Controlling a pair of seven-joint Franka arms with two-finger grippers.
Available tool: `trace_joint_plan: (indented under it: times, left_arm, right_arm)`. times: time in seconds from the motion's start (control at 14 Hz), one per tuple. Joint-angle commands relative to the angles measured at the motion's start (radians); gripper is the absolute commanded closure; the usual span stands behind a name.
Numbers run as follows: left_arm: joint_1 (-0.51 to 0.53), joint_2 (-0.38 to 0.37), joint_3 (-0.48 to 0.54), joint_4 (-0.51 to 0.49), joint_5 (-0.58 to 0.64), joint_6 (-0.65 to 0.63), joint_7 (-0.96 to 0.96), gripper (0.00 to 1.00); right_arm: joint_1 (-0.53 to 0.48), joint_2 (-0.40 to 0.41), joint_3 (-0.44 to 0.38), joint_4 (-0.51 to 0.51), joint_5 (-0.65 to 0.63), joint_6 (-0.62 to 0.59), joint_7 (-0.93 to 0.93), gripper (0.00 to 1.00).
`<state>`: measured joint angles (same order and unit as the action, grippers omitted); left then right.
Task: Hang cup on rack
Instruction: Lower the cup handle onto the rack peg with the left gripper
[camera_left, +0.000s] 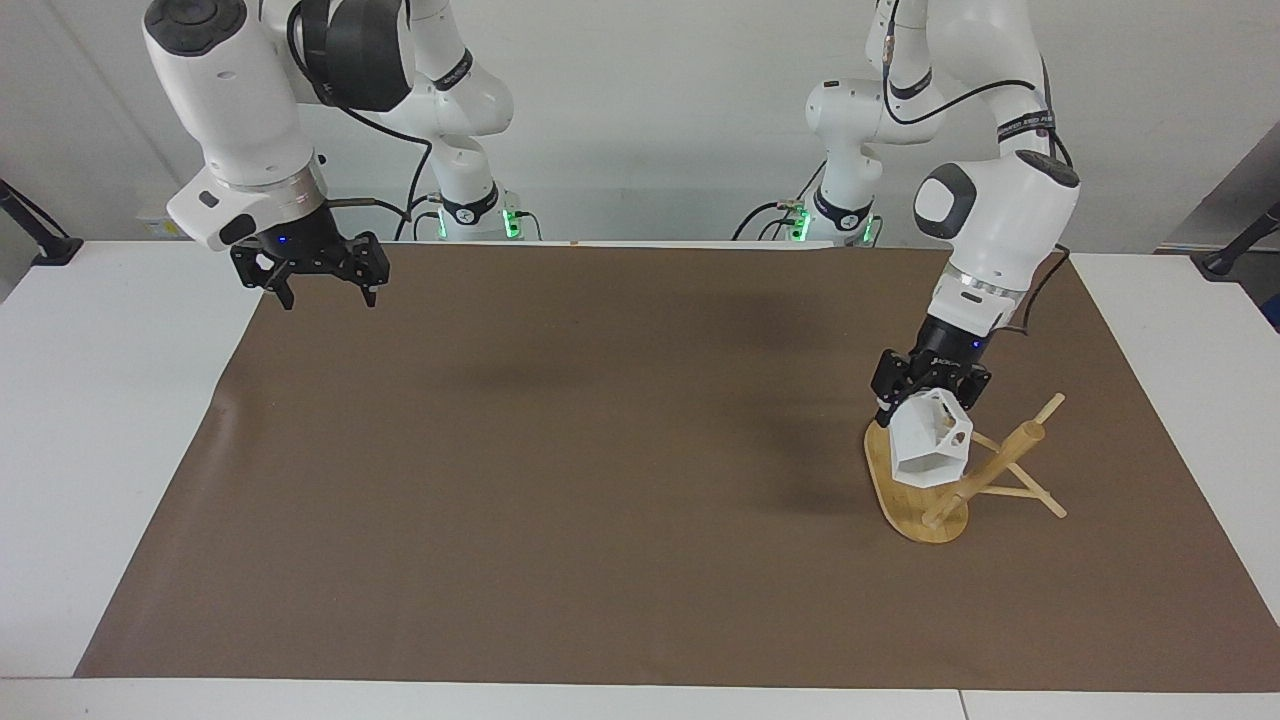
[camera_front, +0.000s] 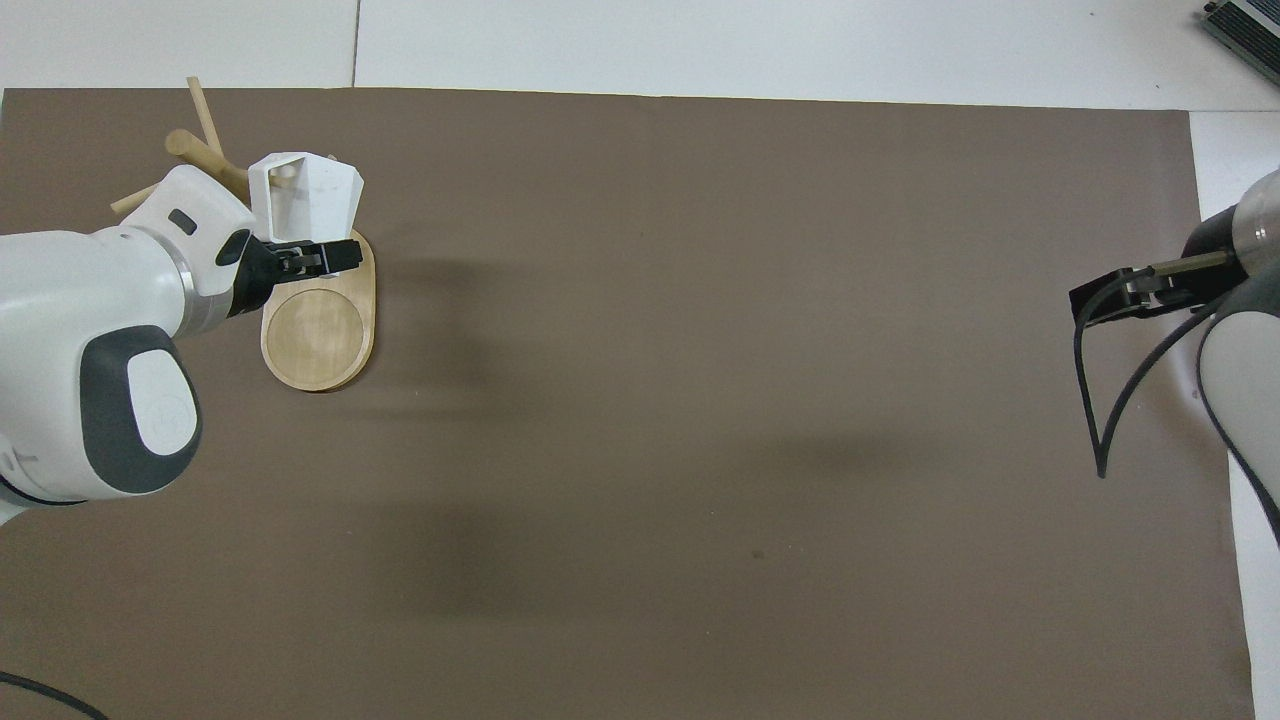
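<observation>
Looking from across the table, the left gripper (camera_left: 925, 397) is closed on the white cup (camera_left: 932, 452), held tilted over the rack (camera_left: 985, 478); from overhead the cup's hollow inside (camera_front: 283, 200) shows, a peg of the rack visible in it. The right gripper (camera_left: 325, 288) draws back, open, over the brown mat (camera_left: 560, 450).

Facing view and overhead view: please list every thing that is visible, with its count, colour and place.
cup: one, white, held in the air over the rack's base, tilted.
rack: one, light bamboo, on the mat toward the left arm's end of the table.
mat: one, brown, covers most of the table.
table: one, white, under the mat.
left gripper: one, black, shut on the cup.
right gripper: one, black, open, draws back over the mat's edge at the right arm's end.
</observation>
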<state>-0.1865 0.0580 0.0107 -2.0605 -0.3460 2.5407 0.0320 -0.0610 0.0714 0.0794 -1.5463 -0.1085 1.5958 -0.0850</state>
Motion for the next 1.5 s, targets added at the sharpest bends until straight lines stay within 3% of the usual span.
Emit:
trace_joint_plan:
  times: [0.0,0.71,0.78,0.85,0.93,1.0,1.21,1.42]
  left_arm:
    - [0.016,0.003,-0.006,0.000,-0.040,0.012,-0.021,1.00]
    - [0.032,0.014,-0.005,0.013,-0.108,-0.019,-0.089,1.00]
    - [0.032,0.016,-0.005,0.023,-0.108,-0.036,-0.104,0.92]
    - [0.032,0.017,-0.005,0.032,-0.108,-0.045,-0.107,0.70]
    - [0.032,0.017,-0.005,0.033,-0.108,-0.045,-0.109,0.26]
    - [0.032,0.017,-0.005,0.033,-0.108,-0.040,-0.109,0.00]
    - [0.033,0.023,-0.003,0.063,-0.107,-0.060,-0.110,0.00]
    - [0.035,0.023,0.006,0.140,-0.085,-0.189,-0.110,0.00]
  right_arm:
    - [-0.006,-0.022,-0.004,-0.026,-0.004,0.026,-0.013,0.00]
    - [-0.008,-0.021,-0.023,-0.029,0.107,0.036,0.071,0.00]
    - [-0.008,-0.021,-0.033,-0.029,0.121,0.036,0.070,0.00]
    - [-0.008,-0.022,-0.038,-0.029,0.124,0.035,0.070,0.00]
    - [-0.008,-0.022,-0.038,-0.031,0.124,0.035,0.070,0.00]
    - [-0.006,-0.022,-0.038,-0.031,0.124,0.033,0.070,0.00]
    - [-0.008,-0.022,-0.038,-0.031,0.124,0.032,0.070,0.00]
    - [-0.008,-0.024,-0.038,-0.032,0.124,0.032,0.070,0.00]
